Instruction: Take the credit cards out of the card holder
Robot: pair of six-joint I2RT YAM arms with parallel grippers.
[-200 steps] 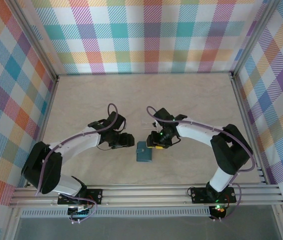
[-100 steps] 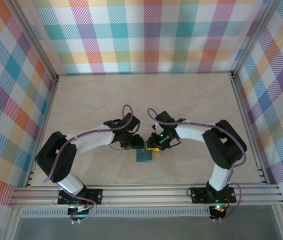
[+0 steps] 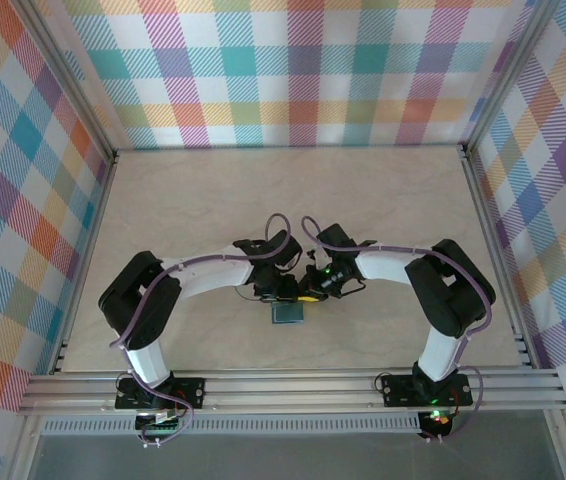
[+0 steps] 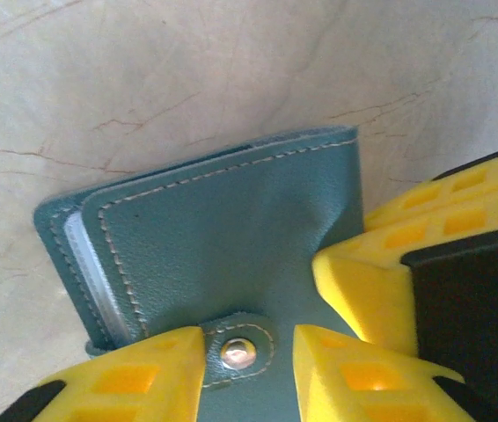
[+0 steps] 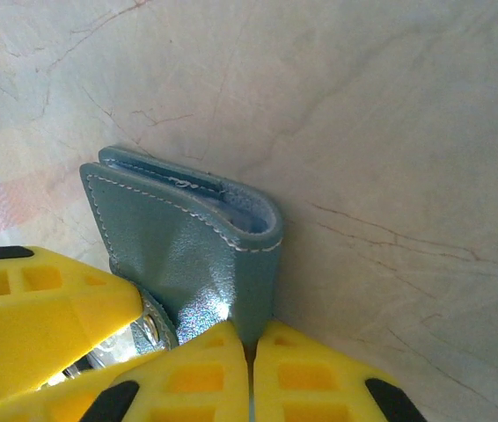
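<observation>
2 tools, right tool point(image 5: 251, 365) pinching card holder point(image 4: 231, 229), left tool point(image 4: 249, 345) straddling snap point(image 4: 238, 353)

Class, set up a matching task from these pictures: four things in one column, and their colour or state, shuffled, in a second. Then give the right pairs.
Column one:
1. card holder
2. snap
3. left gripper
4. right gripper

Column two:
A. shut on the card holder's edge
B. teal, folded closed
C. round and silvery
D. fingers apart, one on each side of the snap

Pairs: 1-B, 2-C, 3-D, 4-A
</observation>
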